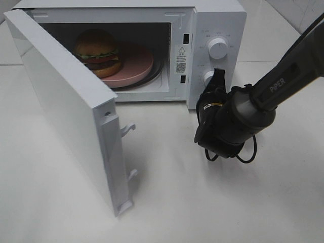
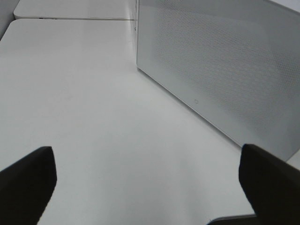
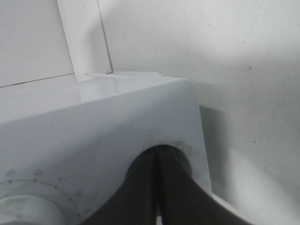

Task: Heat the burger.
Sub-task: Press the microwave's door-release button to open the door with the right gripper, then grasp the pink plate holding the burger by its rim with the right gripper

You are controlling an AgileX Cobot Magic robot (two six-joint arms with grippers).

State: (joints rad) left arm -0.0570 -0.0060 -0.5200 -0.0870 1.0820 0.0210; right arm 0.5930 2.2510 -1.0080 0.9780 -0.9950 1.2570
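Note:
The burger (image 1: 97, 52) sits on a round pink plate (image 1: 137, 66) inside the white microwave (image 1: 223, 20), towards the left of the cavity. The microwave door (image 1: 61, 111) stands swung wide open to the left. My right gripper (image 1: 218, 77) is shut, its tip at the lower knob (image 1: 207, 77) on the control panel. In the right wrist view its closed fingers (image 3: 158, 187) press together in front of the panel (image 3: 93, 136). My left gripper (image 2: 150, 187) is open and empty, low over the table, facing the door's outer face (image 2: 225, 70). It does not show in the exterior view.
An upper knob (image 1: 217, 48) sits above the lower one. The open door's free edge with its latch hooks (image 1: 127, 129) juts towards the front. The right arm (image 1: 283, 81) reaches in from the right, with a cable loop (image 1: 246, 154) hanging under the wrist.

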